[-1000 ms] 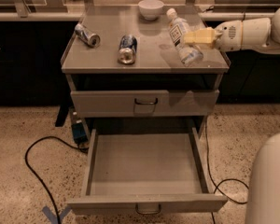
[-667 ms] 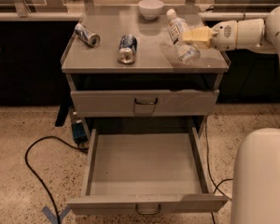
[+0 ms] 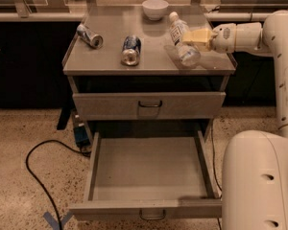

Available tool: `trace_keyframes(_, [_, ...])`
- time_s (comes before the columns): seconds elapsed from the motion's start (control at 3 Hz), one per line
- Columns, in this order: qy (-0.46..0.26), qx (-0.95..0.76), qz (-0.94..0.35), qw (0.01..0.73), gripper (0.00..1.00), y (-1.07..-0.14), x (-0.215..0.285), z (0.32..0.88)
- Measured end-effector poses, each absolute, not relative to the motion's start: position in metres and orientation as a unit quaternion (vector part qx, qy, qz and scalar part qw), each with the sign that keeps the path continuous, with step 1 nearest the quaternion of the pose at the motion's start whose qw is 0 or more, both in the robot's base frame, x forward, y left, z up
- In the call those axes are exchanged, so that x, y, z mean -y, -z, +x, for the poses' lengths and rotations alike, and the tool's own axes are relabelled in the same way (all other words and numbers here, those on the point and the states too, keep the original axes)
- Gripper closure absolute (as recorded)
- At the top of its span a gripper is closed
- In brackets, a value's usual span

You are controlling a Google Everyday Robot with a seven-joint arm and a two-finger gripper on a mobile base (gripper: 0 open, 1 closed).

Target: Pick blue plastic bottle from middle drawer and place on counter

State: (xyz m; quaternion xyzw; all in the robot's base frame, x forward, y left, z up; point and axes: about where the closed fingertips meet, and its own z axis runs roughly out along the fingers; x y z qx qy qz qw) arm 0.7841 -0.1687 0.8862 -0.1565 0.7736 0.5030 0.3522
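The blue plastic bottle (image 3: 181, 38), clear with a white cap and a pale label, is tilted over the right part of the counter (image 3: 149, 61), cap pointing up and left. My gripper (image 3: 196, 38) reaches in from the right and is shut on the bottle's middle. The bottle's ribbed base is at or just above the counter top; I cannot tell if it touches. The middle drawer (image 3: 151, 169) is pulled wide open below and holds nothing that I can see.
Two drink cans lie on the counter, one at the left (image 3: 89, 35) and one in the middle (image 3: 130, 50). A white bowl (image 3: 155, 8) stands at the back. The upper drawer (image 3: 149, 104) is shut. A black cable (image 3: 38, 171) runs across the floor at the left. Part of my white arm is at the lower right.
My white arm has come further into view from the right. The gripper and bottle have shifted slightly left over the counter, with the grip unchanged.
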Motion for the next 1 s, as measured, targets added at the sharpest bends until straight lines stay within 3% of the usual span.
trace_keyframes(1.0, [-0.496,-0.782,-0.132,0.354,1.0,-0.8802,0.1648,0.8017])
